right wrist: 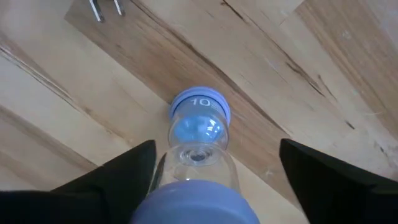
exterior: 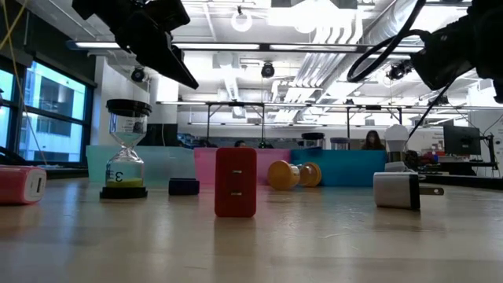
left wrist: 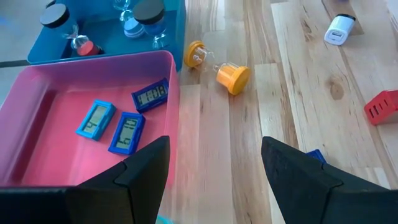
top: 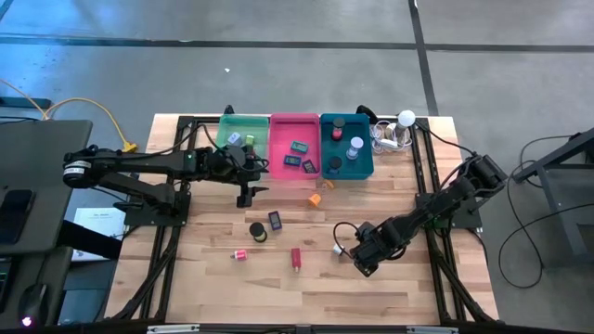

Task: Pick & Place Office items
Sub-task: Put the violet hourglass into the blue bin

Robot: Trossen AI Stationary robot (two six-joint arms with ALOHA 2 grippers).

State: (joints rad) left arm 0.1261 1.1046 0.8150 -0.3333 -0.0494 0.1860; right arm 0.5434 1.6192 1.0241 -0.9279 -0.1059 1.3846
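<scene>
My right gripper [right wrist: 217, 165] is open near the table's near right part [top: 364, 263]. A lavender-capped hourglass with blue sand [right wrist: 199, 134] lies between its fingers, its far cap marked 10. My left gripper [left wrist: 214, 155] is open and empty above the table, just in front of the pink tray [top: 247, 192]. An orange hourglass [left wrist: 217, 65] lies on its side by the trays. A red charger [top: 295, 259], a white charger [top: 339, 249], a black-capped hourglass [exterior: 124, 161], a dark blue item [top: 275, 220] and a pink item [top: 240, 255] rest on the wood. My right gripper stands open on either side of the lavender hourglass, pointing nearly straight down. One finger [right wrist: 134, 171] is close beside the glass waist [right wrist: 163, 168]; I cannot tell whether it touches. The hourglass's far cap [right wrist: 200, 107] is down on the wood.
Green [top: 243, 139], pink [left wrist: 37, 118] and teal [top: 345, 148] trays stand in a row at the far edge. The pink one holds three blue timers and the teal one holds hourglasses. A white ball with cables [top: 406, 119] sits at the far right. Black frame rails run along both table sides.
</scene>
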